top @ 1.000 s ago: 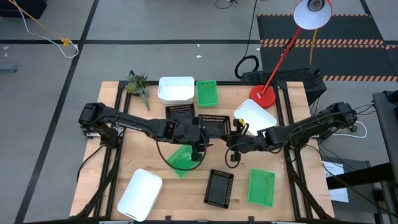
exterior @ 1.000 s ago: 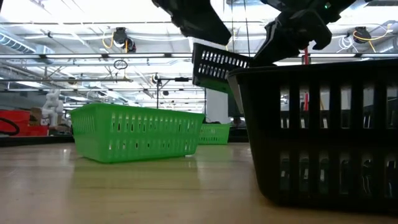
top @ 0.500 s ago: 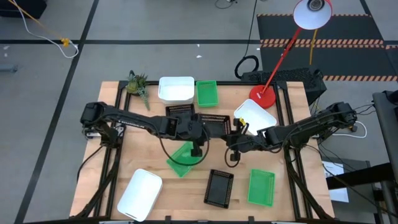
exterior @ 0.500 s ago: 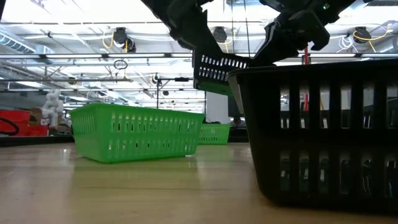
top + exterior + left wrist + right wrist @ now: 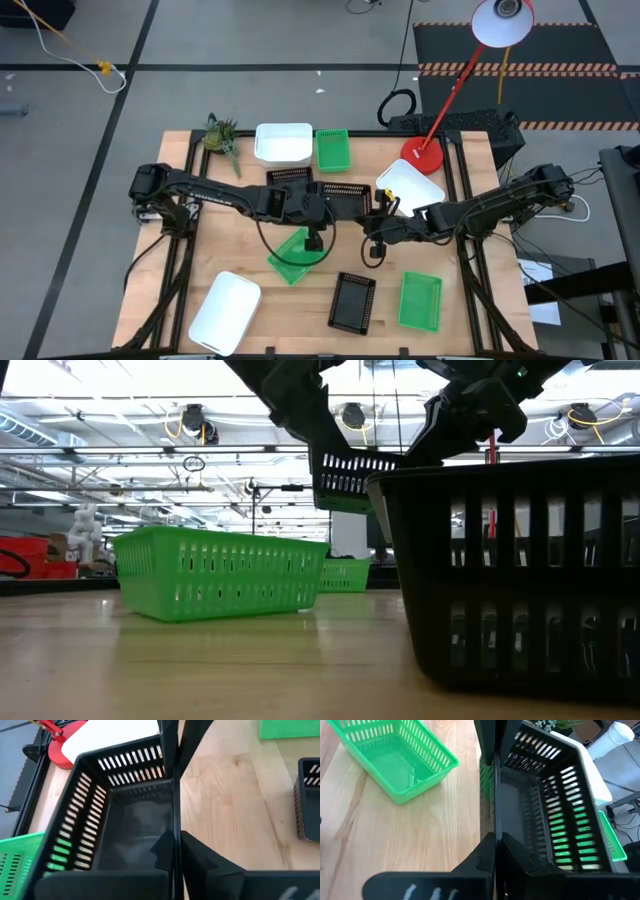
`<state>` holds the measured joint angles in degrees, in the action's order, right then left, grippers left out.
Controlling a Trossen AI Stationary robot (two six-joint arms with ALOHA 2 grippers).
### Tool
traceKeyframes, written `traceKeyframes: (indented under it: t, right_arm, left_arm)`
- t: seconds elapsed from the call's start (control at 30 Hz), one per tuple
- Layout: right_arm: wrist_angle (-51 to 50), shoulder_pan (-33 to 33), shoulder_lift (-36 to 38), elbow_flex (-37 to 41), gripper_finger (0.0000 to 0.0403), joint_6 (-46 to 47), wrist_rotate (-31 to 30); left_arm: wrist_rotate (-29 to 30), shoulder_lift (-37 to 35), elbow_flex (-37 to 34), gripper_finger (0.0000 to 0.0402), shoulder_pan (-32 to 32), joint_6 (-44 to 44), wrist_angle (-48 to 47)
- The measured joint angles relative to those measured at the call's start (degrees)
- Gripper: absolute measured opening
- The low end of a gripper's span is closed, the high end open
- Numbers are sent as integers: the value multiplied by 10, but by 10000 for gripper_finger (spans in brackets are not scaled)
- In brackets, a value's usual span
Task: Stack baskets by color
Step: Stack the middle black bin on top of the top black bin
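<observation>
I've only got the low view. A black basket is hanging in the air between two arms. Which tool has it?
Observer: Both. The left tool is pinched on one long side wall of the black basket.
Operator: And the right?
Observer: The right tool is pinched on the same side wall, further along.
Operator: Any other black one nearby?
Observer: Yes, a second black basket sits on the table beside the held one, in front of a white basket.

Three white baskets show, at upper centre, right of centre and lower left. Three green mesh baskets show, and three black mesh baskets. One red lamp base, one plant sprig.
</observation>
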<state>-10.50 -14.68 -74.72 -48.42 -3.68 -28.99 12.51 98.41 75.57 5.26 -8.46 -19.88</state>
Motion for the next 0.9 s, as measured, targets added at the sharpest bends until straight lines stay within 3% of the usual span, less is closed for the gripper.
traceKeyframes:
  t: [0.37, 0.63, 0.9]
  right_arm:
    - [34, -5, 0, 1, 36, -20, -18]
    - [64, -53, 29, 0, 120, -43, -141]
    - [55, -92, 109, 0, 177, -50, -149]
  left_arm:
    - [1, -4, 0, 8, 0, -11, -5]
    - [11, -21, 0, 8, -1, -16, -22]
    - [86, -75, 0, 8, 16, 0, -90]
